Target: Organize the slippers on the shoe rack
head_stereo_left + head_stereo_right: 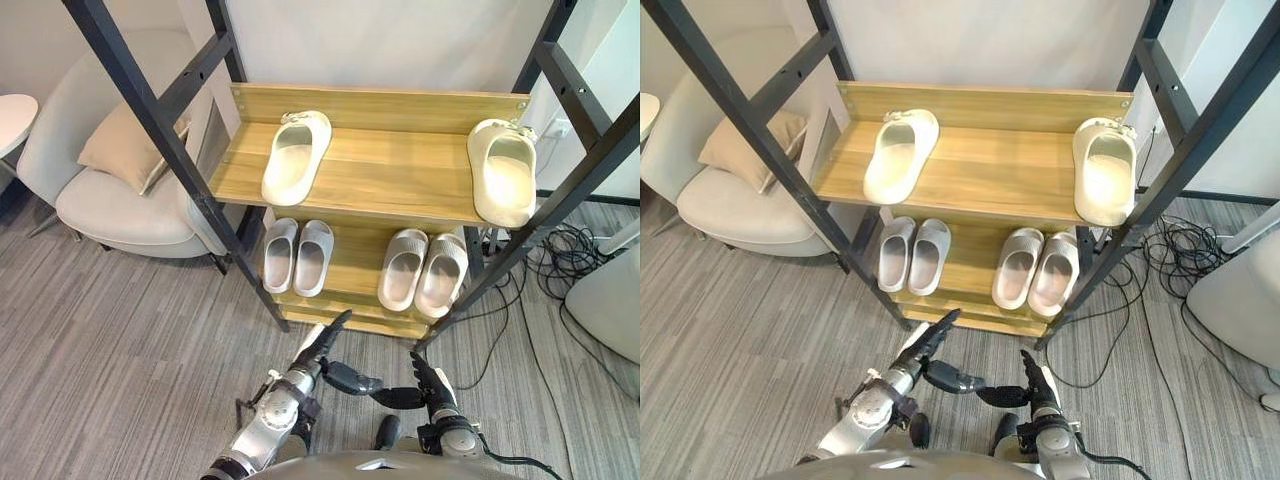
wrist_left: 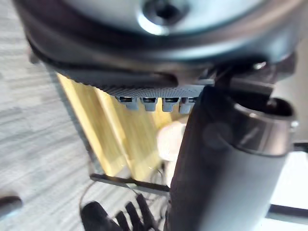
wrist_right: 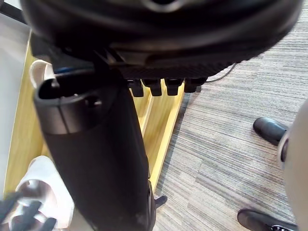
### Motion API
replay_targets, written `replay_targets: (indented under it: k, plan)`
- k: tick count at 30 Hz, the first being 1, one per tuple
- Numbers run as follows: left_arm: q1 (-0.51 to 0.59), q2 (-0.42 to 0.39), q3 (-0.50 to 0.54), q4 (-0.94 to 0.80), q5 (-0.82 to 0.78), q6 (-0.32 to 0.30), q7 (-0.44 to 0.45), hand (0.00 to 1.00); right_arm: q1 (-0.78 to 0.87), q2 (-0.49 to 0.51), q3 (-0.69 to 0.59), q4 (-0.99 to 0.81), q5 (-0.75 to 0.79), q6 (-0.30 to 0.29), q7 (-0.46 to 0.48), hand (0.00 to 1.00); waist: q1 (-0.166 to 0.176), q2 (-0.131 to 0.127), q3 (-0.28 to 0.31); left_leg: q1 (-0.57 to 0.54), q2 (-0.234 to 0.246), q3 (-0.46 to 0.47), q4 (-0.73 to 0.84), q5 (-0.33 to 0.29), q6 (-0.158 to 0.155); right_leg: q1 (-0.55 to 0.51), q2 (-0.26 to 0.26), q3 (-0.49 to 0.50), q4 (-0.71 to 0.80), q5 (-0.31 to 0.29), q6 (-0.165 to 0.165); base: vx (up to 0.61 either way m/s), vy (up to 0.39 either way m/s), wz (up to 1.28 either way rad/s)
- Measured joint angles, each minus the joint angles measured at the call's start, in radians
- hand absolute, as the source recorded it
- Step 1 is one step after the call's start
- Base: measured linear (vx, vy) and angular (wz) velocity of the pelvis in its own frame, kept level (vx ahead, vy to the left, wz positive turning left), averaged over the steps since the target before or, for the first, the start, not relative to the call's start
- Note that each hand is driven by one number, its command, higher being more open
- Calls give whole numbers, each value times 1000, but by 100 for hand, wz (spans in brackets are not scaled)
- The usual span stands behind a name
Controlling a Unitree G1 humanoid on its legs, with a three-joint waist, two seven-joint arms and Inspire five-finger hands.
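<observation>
Cream slipper [image 1: 296, 157] and a second cream slipper [image 1: 503, 170] lay well apart on the top shelf [image 1: 400, 170] of the shoe rack [image 1: 130, 80], far beyond the fingertips of both hands. The first slipper was tilted, and the second lay at the shelf's right end. On the lower shelf [image 1: 355, 265], nearer the fingers, a pale grey pair [image 1: 297, 256] sat side by side straight ahead of the left hand [image 1: 318, 350]. A second grey pair [image 1: 423, 270] sat ahead of the right hand [image 1: 432, 382]. Both hands hovered low over the grey carpet [image 1: 120, 340] in front of the rack and held nothing. The left fingers [image 1: 330, 330] were straight and pressed together, pointing at the rack's bottom edge. The right hand's fingers were straight too. Each thumb stuck out sideways toward the other hand. An armchair [image 1: 110, 200] with a cushion [image 1: 125, 145] stood off beyond the left hand's outer side. Cables [image 1: 560, 255] lay beyond the right hand's outer side.
</observation>
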Motion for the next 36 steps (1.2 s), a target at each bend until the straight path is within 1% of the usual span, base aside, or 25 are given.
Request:
replay_targets:
  k: [1,2,4,7,9,12,13,14,15,16,17,19,20,21,22,23,24,26,27,28,30,32,34,35,36]
  plan:
    - [-1,4,-36,-44,-27,-12,-25,100,2,-2,-3,2,0,-1,6,100,-1,2,-9,1,-2,0,-3,-1,3,0,-2,-1,0,-1,2,49,28,3]
    - [-1,4,-41,-52,-33,-15,-30,100,2,-3,-4,4,0,-1,8,100,-2,2,-10,1,-2,0,-3,-1,3,0,-2,-1,0,-2,2,48,33,1]
    - [-13,6,-83,-112,-75,-21,-58,100,0,-3,-5,13,0,-1,16,100,-6,2,-14,5,-5,0,-8,-1,5,1,-4,-1,0,-2,3,0,0,0]
    - [-35,29,-91,-215,-131,-21,-72,100,1,-3,-5,14,0,-1,20,100,-10,2,-24,7,-6,0,-10,0,6,2,-5,-1,0,-2,3,0,0,0]
    - [-41,43,-69,-302,-184,-22,-65,100,3,-3,-3,17,0,-1,21,100,-10,3,-36,7,-6,1,-12,0,6,2,-7,0,0,-3,3,0,0,0]
    - [-52,41,-46,-393,-235,-22,-45,100,5,-4,-2,19,0,-2,21,100,-9,4,-44,6,-4,1,-11,-2,6,2,-12,0,1,-5,4,0,0,0]
    - [-76,40,-32,-453,-258,-30,-33,100,6,-5,-1,19,0,-2,21,100,-8,4,-46,6,-3,1,-11,-3,5,1,-12,0,3,-5,4,0,0,0]
    - [-87,39,-25,-474,-266,-33,-27,100,6,-5,-1,19,1,-2,21,100,-8,5,-48,5,-3,1,-11,-4,4,1,-12,0,3,-5,4,0,0,0]
    - [-140,30,14,-566,-273,-58,12,100,9,-7,5,20,1,-2,21,100,-7,5,-58,4,-3,1,-12,-3,7,0,-12,0,3,-6,4,0,0,0]
    - [-164,24,39,-600,-273,-70,30,100,11,-7,6,21,1,-2,21,100,-7,5,-66,4,-3,1,-12,-3,7,0,-12,0,3,-7,4,30,20,0]
    - [-176,21,50,-614,-273,-80,38,100,13,-8,6,21,1,-3,21,100,-7,5,-69,4,-3,1,-12,-4,7,0,-12,0,3,-8,5,0,0,0]
    - [-224,11,92,-654,-264,-121,83,100,13,-11,13,24,1,-3,22,100,-6,5,-73,4,-6,1,-12,-4,7,1,-11,0,4,-8,5,0,0,0]
    - [-227,10,94,-656,-260,-124,88,100,13,-11,14,26,1,-3,22,100,-6,5,-73,5,-6,1,-12,-4,7,1,-11,0,4,-8,5,0,0,0]
    - [-242,7,118,-665,-233,-133,116,100,8,-11,16,39,1,-4,26,100,-6,2,-77,5,-6,1,-12,-4,7,1,-11,0,4,-9,5,0,0,0]
    - [-245,7,125,-664,-224,-134,124,100,9,-11,17,39,1,-4,29,100,-6,1,-77,5,-6,1,-12,-4,7,1,-11,0,4,-9,5,0,0,0]
    - [-254,10,149,-664,-173,-134,154,100,8,-11,24,39,1,-4,31,100,-5,-2,-79,5,-6,1,-12,-4,7,1,-11,0,4,-9,5,0,0,0]
    - [-255,10,150,-664,-168,-134,155,100,8,-11,24,39,1,-4,31,100,-5,-2,-79,5,-6,1,-12,-4,7,1,-11,0,4,-9,5,0,0,0]
    - [-289,32,207,-655,-39,-135,215,100,7,-11,29,39,1,-6,31,100,-6,-8,-84,5,-6,1,-11,-4,7,2,-11,0,3,-9,5,0,0,0]
    - [-313,42,229,-635,12,-136,240,100,8,-11,32,39,1,-6,32,100,-5,-11,-87,5,-6,1,-11,-4,7,2,-11,0,3,-9,5,0,0,0]
    - [-324,48,241,-623,30,-137,246,100,8,-11,33,39,1,-7,32,100,-5,-12,-88,5,-6,1,-11,-4,7,2,-11,0,3,-8,5,0,0,0]
    - [-384,73,295,-553,109,-135,286,100,10,-10,33,39,1,-10,33,100,-6,-16,-92,6,-6,1,-11,-4,7,2,-11,1,3,-8,5,0,0,0]
    - [-418,93,332,-515,156,-128,304,100,10,-11,33,39,1,-11,36,100,-8,-19,-94,6,-6,2,-11,-4,7,1,-11,2,3,-8,5,0,0,0]
    - [-456,139,383,-467,232,-116,321,100,10,-13,32,39,1,-12,39,100,-11,-23,-96,5,-5,5,-13,-4,7,-2,-10,5,3,-8,5,0,0,-2]
    - [-457,140,384,-466,234,-116,321,100,10,-13,32,39,1,-12,40,100,-11,-23,-96,5,-5,5,-13,-4,7,-2,-10,5,3,-8,5,0,0,-5]
    - [-478,172,410,-435,266,-111,326,100,10,-16,32,39,1,-12,42,100,-11,-24,-96,4,-5,8,-14,-4,7,-5,-9,8,3,-8,5,0,0,-5]
